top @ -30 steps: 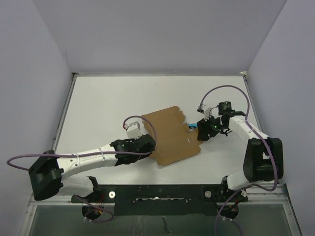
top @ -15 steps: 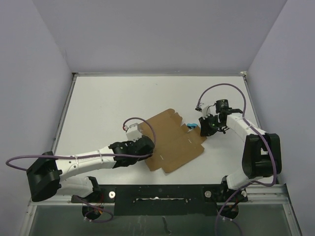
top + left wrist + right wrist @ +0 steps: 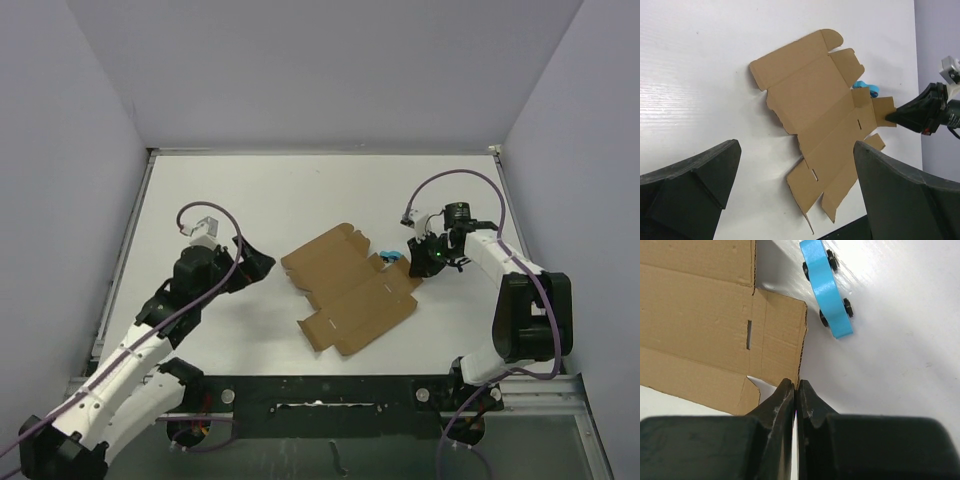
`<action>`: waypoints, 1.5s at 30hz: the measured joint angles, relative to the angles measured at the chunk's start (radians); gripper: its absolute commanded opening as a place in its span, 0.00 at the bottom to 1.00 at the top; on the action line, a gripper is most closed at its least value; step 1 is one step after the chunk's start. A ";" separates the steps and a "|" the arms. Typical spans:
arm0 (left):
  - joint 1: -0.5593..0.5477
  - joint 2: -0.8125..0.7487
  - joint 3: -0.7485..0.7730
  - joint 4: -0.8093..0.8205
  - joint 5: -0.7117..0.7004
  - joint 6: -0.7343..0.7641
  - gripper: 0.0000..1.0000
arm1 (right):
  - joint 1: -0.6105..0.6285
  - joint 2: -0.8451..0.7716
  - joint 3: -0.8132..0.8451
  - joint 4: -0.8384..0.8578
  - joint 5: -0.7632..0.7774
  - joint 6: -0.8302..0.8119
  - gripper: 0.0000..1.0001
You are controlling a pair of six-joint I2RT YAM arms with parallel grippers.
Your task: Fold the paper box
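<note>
**Cardboard blank lies flat, one side flap pinched**

The paper box (image 3: 348, 290) sits unfolded on the white table (image 3: 230, 200), a little right of centre in the top view, with every panel and tab flat. The right gripper (image 3: 796, 385) has its jaws drawn almost together on the outer edge of the small flap at the blank's right side, so it appears to have that flap nipped. A blue toy car (image 3: 826, 290) lies just beside the same flap, toward the upper right of the wrist view. The left gripper (image 3: 256, 265) hangs spread wide and holding nothing, well apart from the blank at centre left.

The step in hand looks like raising that flap. To do it well, the right arm should swing the flap up around its scored crease rather than pull outward, since a pull would drag the whole sheet. The free left gripper could press on the broad middle panel to anchor it. The grip is shallow and could slip. The car is close enough to get knocked.
</note>
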 measured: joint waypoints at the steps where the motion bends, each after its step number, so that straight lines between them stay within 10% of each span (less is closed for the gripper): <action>1: 0.051 0.014 0.006 0.005 0.055 0.021 0.98 | 0.000 0.000 0.000 -0.001 -0.005 -0.002 0.00; 8: 0.319 0.348 0.056 0.101 0.470 0.051 0.93 | -0.007 -0.013 0.000 -0.007 -0.039 -0.020 0.00; 18: 0.354 0.713 0.277 0.101 0.652 0.151 0.90 | -0.011 -0.102 0.000 -0.008 -0.086 -0.054 0.00; 45: 0.463 0.765 0.359 0.332 1.090 0.488 0.98 | 0.010 -0.381 0.130 -0.057 -0.332 -0.420 0.00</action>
